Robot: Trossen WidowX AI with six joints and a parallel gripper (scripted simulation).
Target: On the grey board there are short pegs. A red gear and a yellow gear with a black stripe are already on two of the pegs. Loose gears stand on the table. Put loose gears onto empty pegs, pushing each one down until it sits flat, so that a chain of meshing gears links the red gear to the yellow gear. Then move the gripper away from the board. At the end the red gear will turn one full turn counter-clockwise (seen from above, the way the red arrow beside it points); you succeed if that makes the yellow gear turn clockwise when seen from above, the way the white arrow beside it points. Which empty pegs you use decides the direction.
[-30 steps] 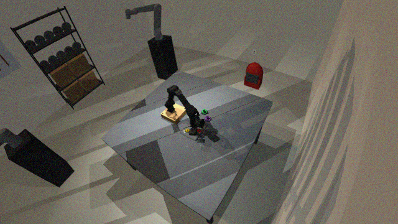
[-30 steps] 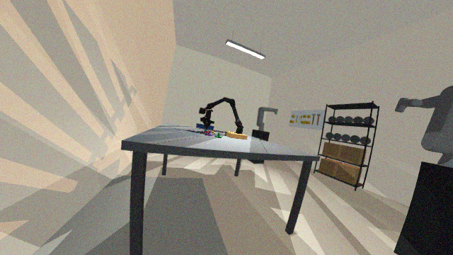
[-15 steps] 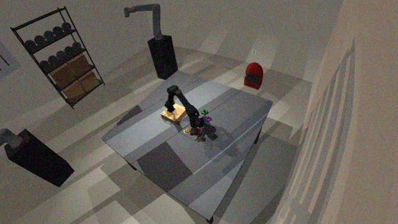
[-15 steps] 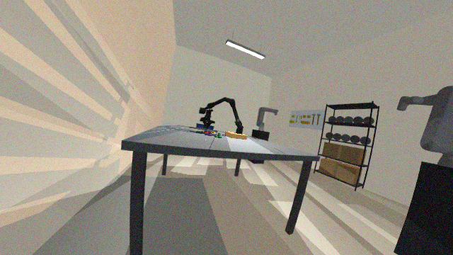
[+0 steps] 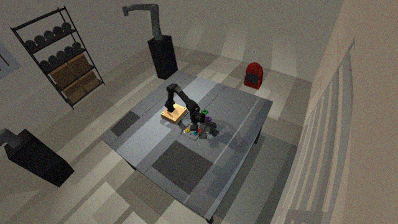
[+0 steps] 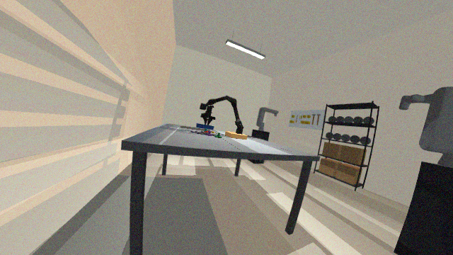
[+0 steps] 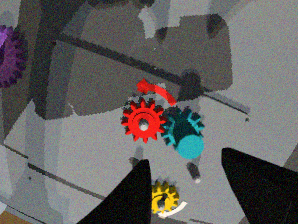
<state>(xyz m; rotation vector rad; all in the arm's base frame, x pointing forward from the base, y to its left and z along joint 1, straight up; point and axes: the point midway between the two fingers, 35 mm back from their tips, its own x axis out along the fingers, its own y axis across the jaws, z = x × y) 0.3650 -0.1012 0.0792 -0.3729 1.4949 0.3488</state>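
Note:
My gripper (image 7: 185,161) is open above the grey board (image 7: 95,145), with nothing between its fingers. The teal gear (image 7: 181,129) (image 5: 195,133) stands on the board right beside the red gear (image 7: 143,121), their teeth close together; its round knob (image 7: 190,146) is up. Whether it sits fully flat I cannot tell. The yellow gear (image 7: 165,198) (image 5: 188,130) is near the left fingertip, partly hidden. An empty peg (image 7: 196,177) shows between the teal gear and the right finger. A purple gear (image 7: 11,56) (image 5: 208,119) and a green gear (image 5: 204,111) (image 6: 218,135) stand off the board.
The red arrow (image 7: 161,93) curves beside the red gear; the white arrow (image 7: 176,210) is beside the yellow one. A wooden block (image 5: 173,116) (image 6: 236,135) is by the arm's base. A blue object (image 6: 204,126) shows behind the gears in the exterior view.

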